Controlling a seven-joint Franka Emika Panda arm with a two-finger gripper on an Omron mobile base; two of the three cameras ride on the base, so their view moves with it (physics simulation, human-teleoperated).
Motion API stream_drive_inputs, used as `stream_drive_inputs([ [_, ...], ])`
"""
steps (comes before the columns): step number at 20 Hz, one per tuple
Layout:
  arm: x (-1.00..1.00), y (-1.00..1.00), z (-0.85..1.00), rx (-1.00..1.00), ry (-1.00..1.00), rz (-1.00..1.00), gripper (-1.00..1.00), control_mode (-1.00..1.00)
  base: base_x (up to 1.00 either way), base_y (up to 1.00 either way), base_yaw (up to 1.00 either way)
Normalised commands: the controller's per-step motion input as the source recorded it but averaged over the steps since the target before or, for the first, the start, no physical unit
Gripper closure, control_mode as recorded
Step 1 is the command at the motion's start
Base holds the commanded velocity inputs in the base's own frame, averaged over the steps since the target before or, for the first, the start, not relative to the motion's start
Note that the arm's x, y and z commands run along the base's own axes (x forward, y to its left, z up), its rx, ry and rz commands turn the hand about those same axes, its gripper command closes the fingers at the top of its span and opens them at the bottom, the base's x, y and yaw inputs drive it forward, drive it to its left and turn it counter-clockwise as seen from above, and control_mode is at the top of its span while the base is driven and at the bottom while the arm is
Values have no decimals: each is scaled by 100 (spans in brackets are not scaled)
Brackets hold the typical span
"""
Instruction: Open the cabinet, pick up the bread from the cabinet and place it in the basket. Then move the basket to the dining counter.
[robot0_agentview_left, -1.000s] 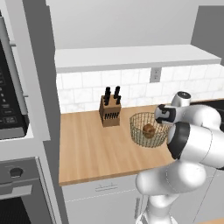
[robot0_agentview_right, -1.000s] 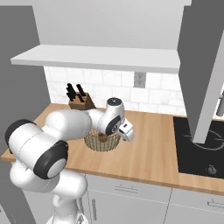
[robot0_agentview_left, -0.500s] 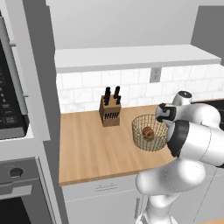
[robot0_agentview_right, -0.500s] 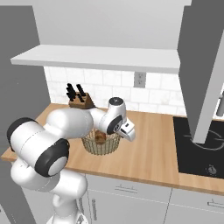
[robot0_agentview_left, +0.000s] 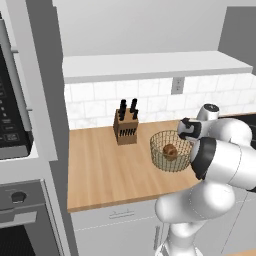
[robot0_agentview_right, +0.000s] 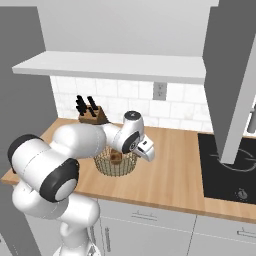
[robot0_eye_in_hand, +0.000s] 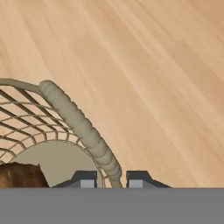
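Resting surface: the light-wood butcher-block counter top (robot0_agentview_left: 100, 170) is seen carrying the basket.
Knife block: a wooden block with black knife handles (robot0_agentview_left: 125, 128) is set near the white tiled wall, apart from the basket.
Basket: the round tan-grey wire-mesh basket (robot0_agentview_left: 169, 153) is gripped at its thick rim.
Gripper: the two-finger gripper (robot0_eye_in_hand: 111, 180) is clamped on the basket rim, one dark tip on each side.
Bread: the small dark-brown bun (robot0_agentview_left: 170, 151) is seen inside the basket, on its floor.

The white arm bends low over the counter, its gripper (robot0_eye_in_hand: 112, 178) clamped with fingertips (robot0_eye_in_hand: 85, 178) nearly together.
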Motion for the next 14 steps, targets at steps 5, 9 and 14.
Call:
stream_drive_inputs([
  [5,0,0,0,0,0,0,100,-100,0,0,0],
  [9,-10,-1,1,0,-4,0,100,-100,0,0,0],
  [14,-39,-9,14,0,-5,0,100,-100,0,0,0],
])
